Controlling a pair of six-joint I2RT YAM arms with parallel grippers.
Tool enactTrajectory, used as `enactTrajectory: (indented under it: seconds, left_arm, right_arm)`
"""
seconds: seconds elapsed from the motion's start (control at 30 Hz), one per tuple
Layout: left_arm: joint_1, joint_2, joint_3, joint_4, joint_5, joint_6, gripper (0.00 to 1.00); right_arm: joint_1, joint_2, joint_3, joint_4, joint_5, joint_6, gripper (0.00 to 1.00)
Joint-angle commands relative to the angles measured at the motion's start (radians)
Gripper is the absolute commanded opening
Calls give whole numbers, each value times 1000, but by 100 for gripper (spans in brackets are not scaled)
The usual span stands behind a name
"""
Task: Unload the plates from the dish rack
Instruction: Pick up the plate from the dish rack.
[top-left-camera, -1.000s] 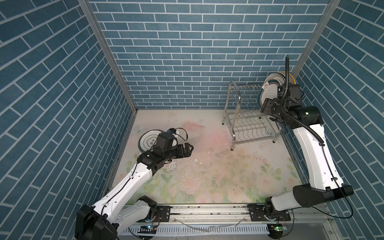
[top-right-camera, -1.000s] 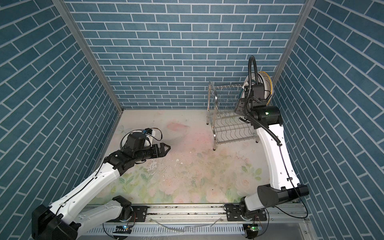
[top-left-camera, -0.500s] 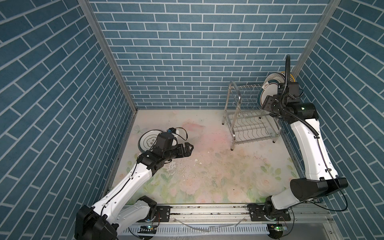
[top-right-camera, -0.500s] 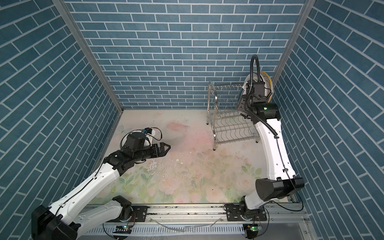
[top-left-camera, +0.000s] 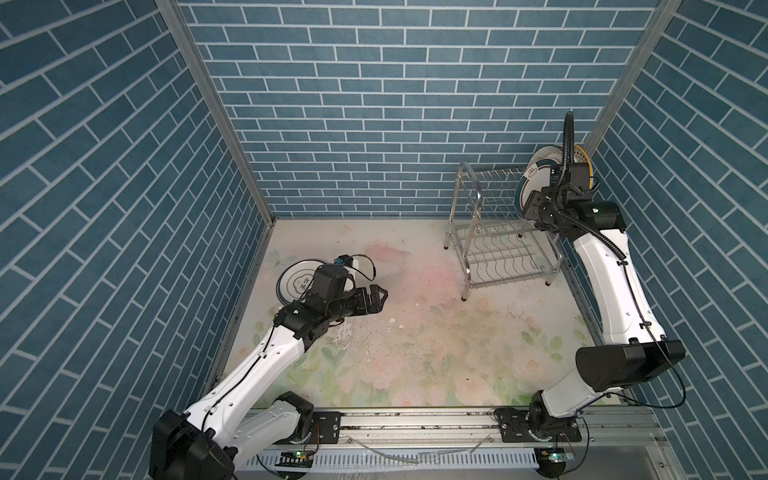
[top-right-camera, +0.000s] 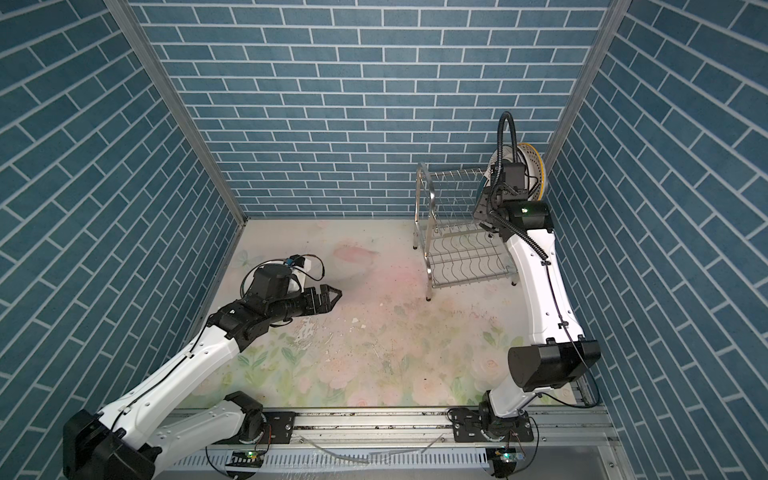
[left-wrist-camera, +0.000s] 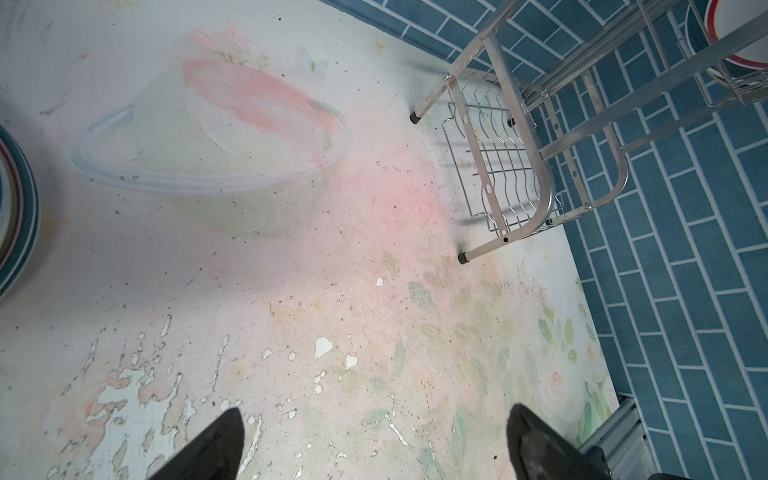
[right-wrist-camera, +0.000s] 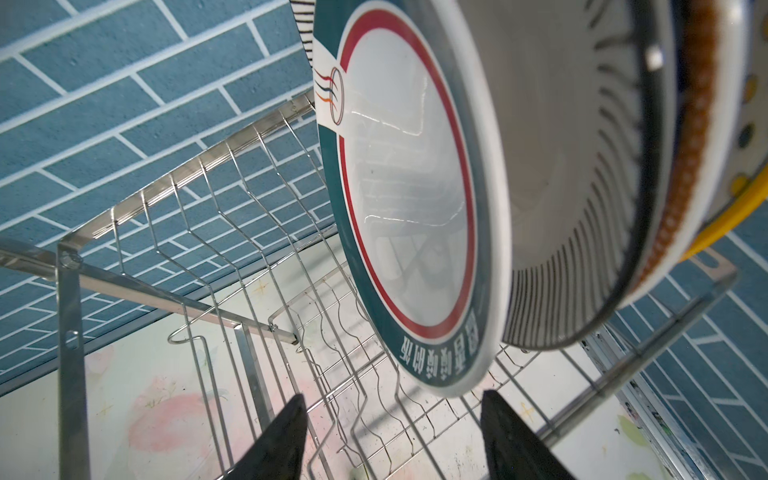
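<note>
The dish rack (top-left-camera: 468, 216) (top-right-camera: 428, 199) stands at the back right, and several plates stand on edge at the right end of its upper tier. Nearest is a teal-banded plate (right-wrist-camera: 409, 199) (top-left-camera: 524, 185), then a black-striped plate (right-wrist-camera: 582, 216), then a yellow-dotted one (right-wrist-camera: 744, 137). My right gripper (right-wrist-camera: 392, 400) (top-left-camera: 535, 206) is open at the teal plate's edge, whose rim sits between the fingers, close to one fingertip (right-wrist-camera: 492, 405). My left gripper (left-wrist-camera: 376, 410) (top-left-camera: 376, 300) hangs open and empty over the mat. Beside it, stacked plates (top-left-camera: 293, 282) (left-wrist-camera: 16, 199) lie flat.
The rack's lower tier (top-left-camera: 505, 259) holds nothing. The right wall (top-left-camera: 685, 208) is close behind the racked plates. The floral mat (top-left-camera: 415, 332) is worn and flaking in the middle. A metal rail (top-left-camera: 415, 428) runs along the front edge.
My right gripper has risen a little toward the racked plates and its fingers have narrowed slightly. The left arm has not moved.
</note>
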Motion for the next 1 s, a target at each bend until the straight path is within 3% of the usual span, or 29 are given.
enactTrajectory:
  seconds: [0.0, 0.33, 0.97]
  left_arm:
    - [-6, -21, 11, -3, 3, 16, 99]
    - [-5, -30, 8, 11, 17, 11, 99]
    - [-4, -22, -1, 8, 20, 21, 99]
  right_arm:
    - [-10, 14, 12, 30, 14, 16, 66]
    - [-17, -49, -167, 236, 18, -16, 62]
    - [-25, -67, -307, 430, 52, -42, 58]
